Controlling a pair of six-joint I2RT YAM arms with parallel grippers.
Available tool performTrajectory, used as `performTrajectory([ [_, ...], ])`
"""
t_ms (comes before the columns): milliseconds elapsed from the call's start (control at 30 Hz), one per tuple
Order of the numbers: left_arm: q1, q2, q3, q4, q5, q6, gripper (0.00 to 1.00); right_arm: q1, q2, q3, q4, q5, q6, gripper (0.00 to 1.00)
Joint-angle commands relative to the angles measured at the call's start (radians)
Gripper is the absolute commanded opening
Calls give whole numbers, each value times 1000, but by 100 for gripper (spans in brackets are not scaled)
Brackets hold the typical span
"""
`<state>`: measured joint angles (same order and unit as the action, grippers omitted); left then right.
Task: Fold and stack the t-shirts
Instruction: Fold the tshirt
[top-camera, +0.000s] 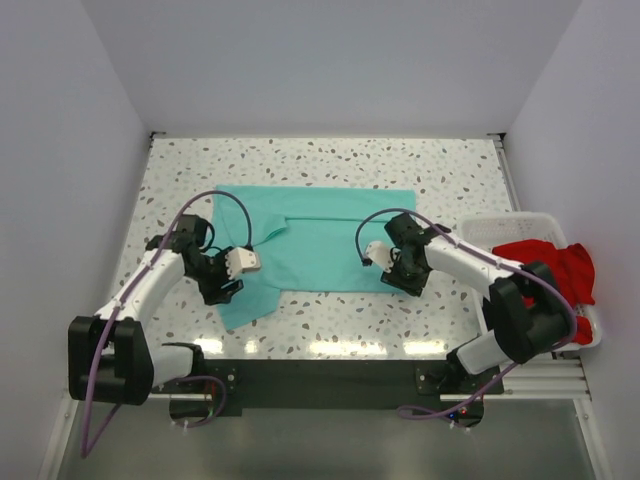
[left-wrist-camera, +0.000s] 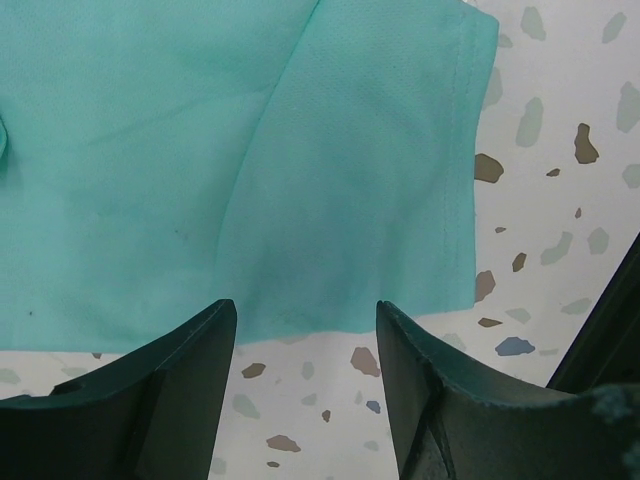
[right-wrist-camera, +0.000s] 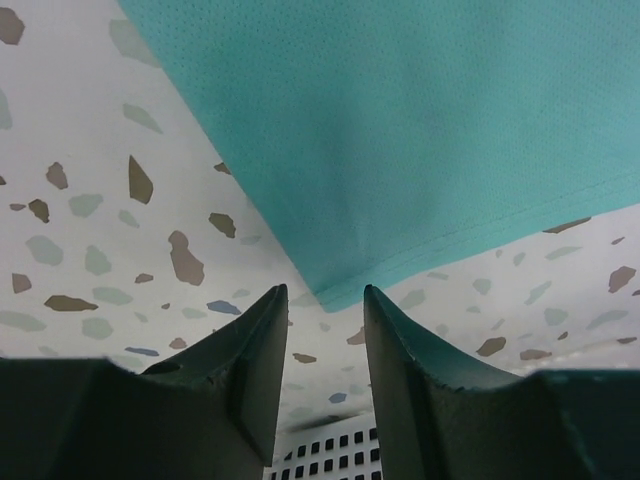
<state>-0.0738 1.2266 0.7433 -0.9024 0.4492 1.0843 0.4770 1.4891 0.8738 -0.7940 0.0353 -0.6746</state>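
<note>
teal t-shirt (top-camera: 330, 240) lies spread on the table (top-camera: 330, 160), left jaws and right jaws apart at its edges.

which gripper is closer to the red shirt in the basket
Right. The right gripper sits left of the red shirt; the left gripper is across the teal shirt.

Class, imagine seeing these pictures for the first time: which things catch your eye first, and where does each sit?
The teal t-shirt lies spread across the middle of the speckled table. A red t-shirt is heaped in the white basket at the table's right edge. The left tool and the right tool, both open, point at the teal t-shirt's near edge.
</note>
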Motion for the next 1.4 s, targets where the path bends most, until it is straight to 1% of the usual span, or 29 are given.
performTrajectory([
  [0, -7, -22, -7, 33, -15, 6, 63, 6, 23, -28, 73, 32, -5, 40],
  [167, -24, -36, -56, 49, -46, 25, 63, 5, 66, -56, 116, 49, -10, 36],
  [267, -44, -42, -94, 74, -82, 31, 63, 6, 74, -59, 127, 52, -10, 31],
  [367, -60, -44, -114, 94, -98, 37, 63, 6, 80, -55, 127, 54, -11, 23],
  [400, -63, -42, -117, 103, -107, 39, 63, 5, 83, -50, 125, 54, -14, 17],
  [567, -112, -27, -147, 117, -132, 55, 61, 6, 99, -27, 104, 46, -11, 1],
  [600, -121, -26, -153, 126, -142, 49, 60, 6, 103, -21, 101, 44, -6, 0],
  [767, -179, -21, -212, 166, -184, 45, 59, 6, 115, 1, 85, 35, 3, 0],
  [800, -185, -19, -223, 184, -197, 37, 57, 5, 115, 2, 84, 37, 3, 0],
  [867, -208, -15, -251, 206, -217, 29, 51, 6, 117, 1, 82, 40, 1, 0],
  [900, -213, -13, -254, 212, -230, 25, 42, 6, 115, 1, 81, 41, -2, 0],
  [967, -213, -13, -245, 201, -231, 22, 31, 6, 108, 2, 72, 43, -5, 0],
  [1000, -213, -18, -239, 180, -230, 17, 21, 6, 103, 4, 67, 41, -6, 0],
  [1067, -212, -41, -211, 142, -224, 9, 12, 6, 86, 14, 30, 28, -3, 0],
  [1100, -212, -53, -202, 96, -224, 5, 2, 6, 76, 24, 10, 20, 3, 0],
  [1133, -212, -68, -187, 74, -224, 5, 0, 6, 60, 21, -20, 9, 4, 0],
  [1267, -212, -179, -151, -13, -227, 6, 0, 6, -27, 1, -79, -5, -14, 0],
  [1367, -207, -179, -88, -47, -231, -6, 0, 5, -61, 16, -117, -8, -23, 0],
])
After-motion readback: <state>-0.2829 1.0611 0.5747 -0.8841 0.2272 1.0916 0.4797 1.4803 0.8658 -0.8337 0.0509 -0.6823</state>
